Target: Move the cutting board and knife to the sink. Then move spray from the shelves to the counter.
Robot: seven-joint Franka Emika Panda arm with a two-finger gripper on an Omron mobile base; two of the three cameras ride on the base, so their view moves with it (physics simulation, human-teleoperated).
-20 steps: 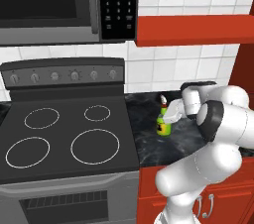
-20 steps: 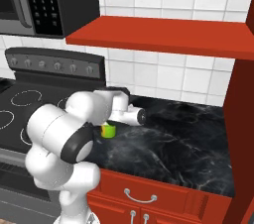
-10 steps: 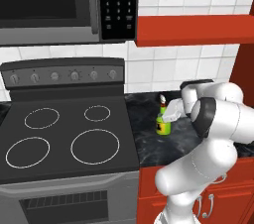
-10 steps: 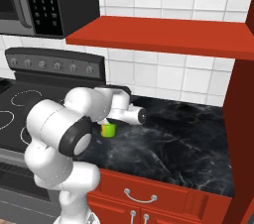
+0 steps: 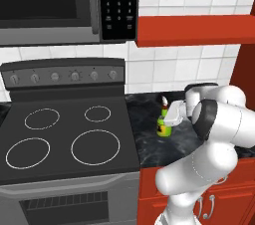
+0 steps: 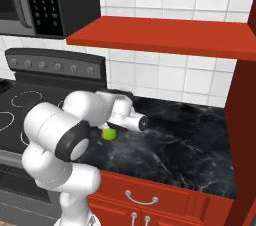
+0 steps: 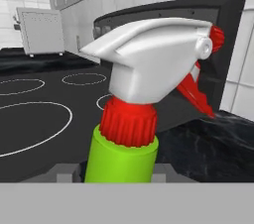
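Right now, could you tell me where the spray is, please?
The spray stands upright on the counter, just right of the stove and below the shelf. The gripper is at its neck, seen in the left base view.

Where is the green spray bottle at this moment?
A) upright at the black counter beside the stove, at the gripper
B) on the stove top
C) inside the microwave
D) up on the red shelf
A: the spray bottle stands upright over the black counter, right of the stove, at the gripper.
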